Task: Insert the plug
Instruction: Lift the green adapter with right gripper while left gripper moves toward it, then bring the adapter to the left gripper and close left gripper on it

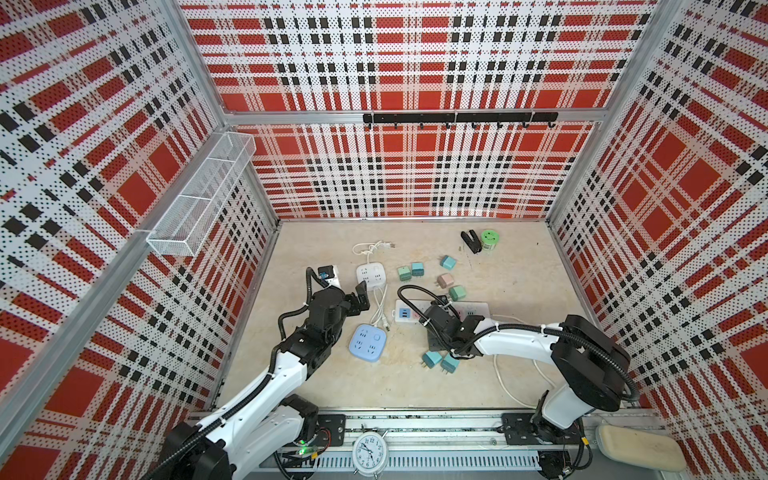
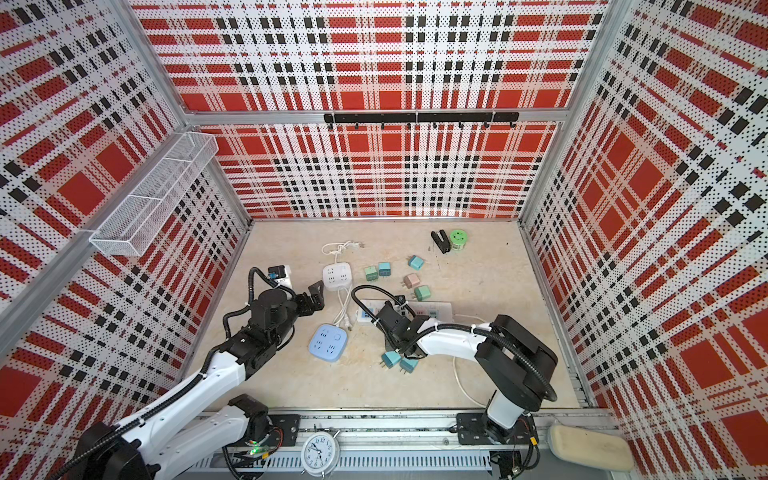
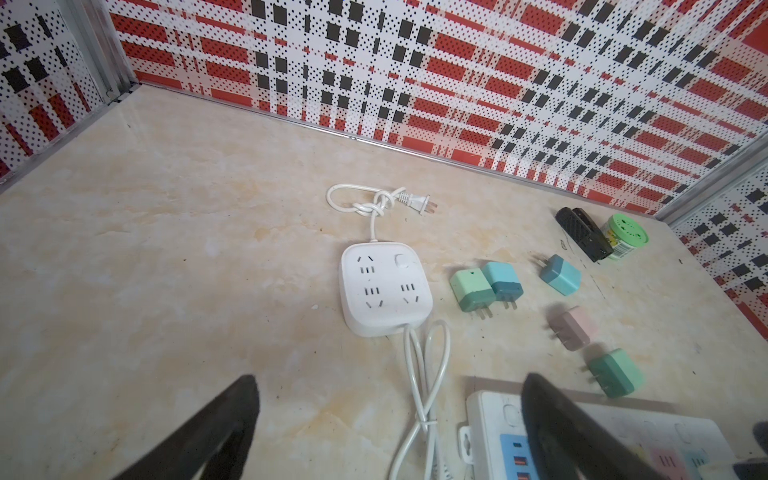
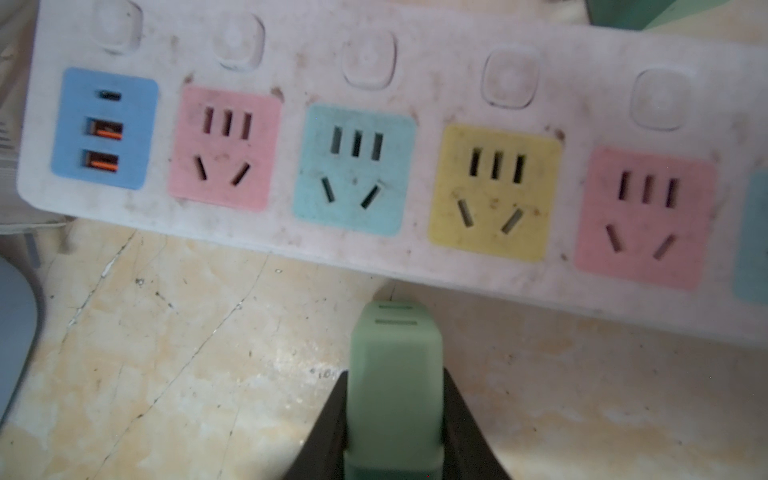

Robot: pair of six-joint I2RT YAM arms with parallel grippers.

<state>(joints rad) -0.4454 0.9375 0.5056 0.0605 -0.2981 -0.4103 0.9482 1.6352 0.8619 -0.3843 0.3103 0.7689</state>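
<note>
Plug (image 4: 395, 353) sits pinched in right claw (image 4: 394, 386) near power strip (image 4: 436, 83); left claw (image 3: 388, 378) stands spread.

A white wire basket (image 1: 199, 195) hangs on the left wall, a black hook rail (image 1: 459, 118) crosses the back wall, a black clip (image 1: 471, 242) lies just beside a green tin (image 1: 491, 240) on the counter (image 1: 519, 282), and an alarm clock (image 1: 369, 454) stands in front.

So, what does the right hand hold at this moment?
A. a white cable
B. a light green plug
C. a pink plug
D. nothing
B: in the right wrist view the right hand is closed on a light green plug, not yet inserted in the power strip.
</note>
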